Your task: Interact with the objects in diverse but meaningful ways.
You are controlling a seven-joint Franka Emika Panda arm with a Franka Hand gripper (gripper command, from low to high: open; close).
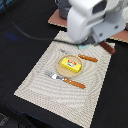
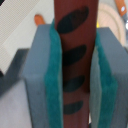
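Wrist view: my pads (image 2: 50,85) are clamped on the brown sausage (image 2: 74,55), held off the mat (image 1: 35,75). Yellow box (image 1: 70,64) already sits on the plate (image 1: 61,71). Sausage still needs placing; other toys not in view.

Placemat (image 1: 35,82) lies on the table, mid-scene. Plate (image 1: 70,66) sits at the mat's centre; flat box (image 1: 71,64) rests on the plate. Fork (image 1: 65,80) lies on the mat just near of the plate, knife (image 1: 82,56) just far of it. Sausage (image 2: 74,50) sits between the gripper (image 2: 75,65) pads, touching both, held above the mat's far-right edge.
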